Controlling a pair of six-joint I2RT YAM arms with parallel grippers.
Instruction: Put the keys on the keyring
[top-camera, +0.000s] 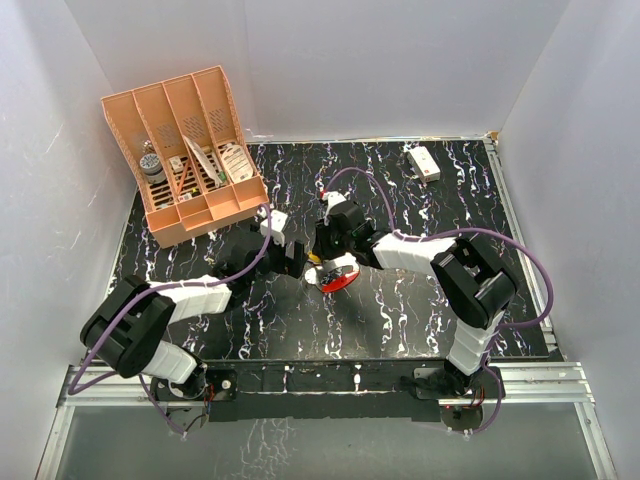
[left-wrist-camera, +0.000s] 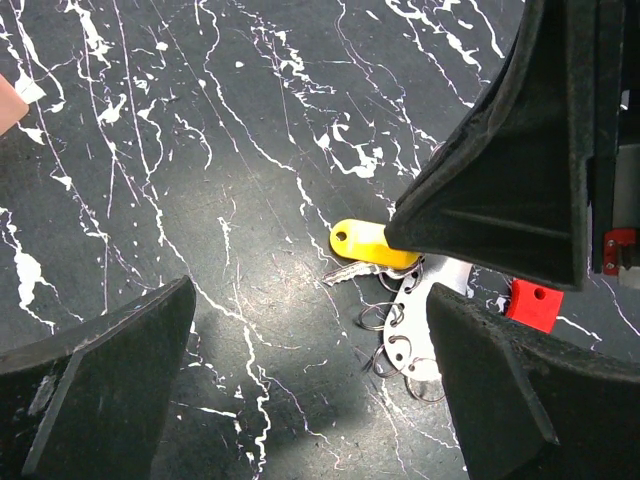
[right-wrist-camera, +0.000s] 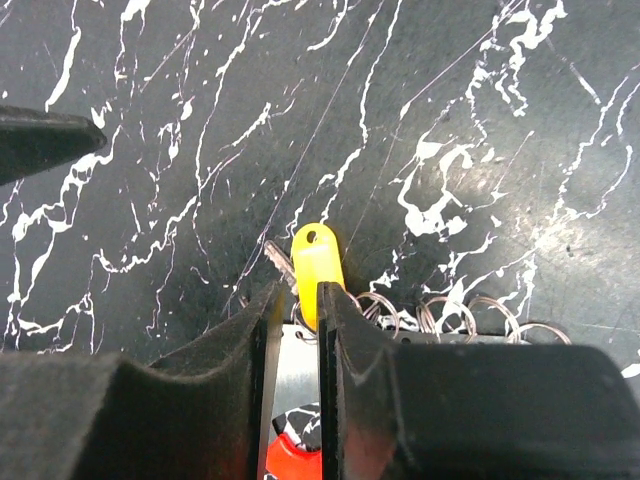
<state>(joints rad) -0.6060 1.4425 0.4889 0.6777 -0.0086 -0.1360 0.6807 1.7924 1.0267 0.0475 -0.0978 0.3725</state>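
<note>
Black, white-veined tabletop (top-camera: 400, 300) between white walls (top-camera: 300, 60). Near its middle, the keys (left-wrist-camera: 347, 272), one with a yellow head (right-wrist-camera: 316, 262), heaped among wire loops (left-wrist-camera: 385, 318) against the red keyring (top-camera: 342, 282). Fingers of the right gripper (right-wrist-camera: 300, 300) barely parted astride the yellow head; gripping or not, cannot tell. Wide apart and empty, the left gripper (left-wrist-camera: 310, 380) just beside. Best now: pin the keyring firmly, feed one key slowly, keep loops untangled.

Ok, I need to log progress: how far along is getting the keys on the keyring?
Done: nothing clearly; the keys and wire rings lie heaped beside the red keyring, and I cannot tell whether any is threaded. In hand: the right hand straddles the yellow tag, grip unclear; the left hand hovers open. Left: the threading.
</note>
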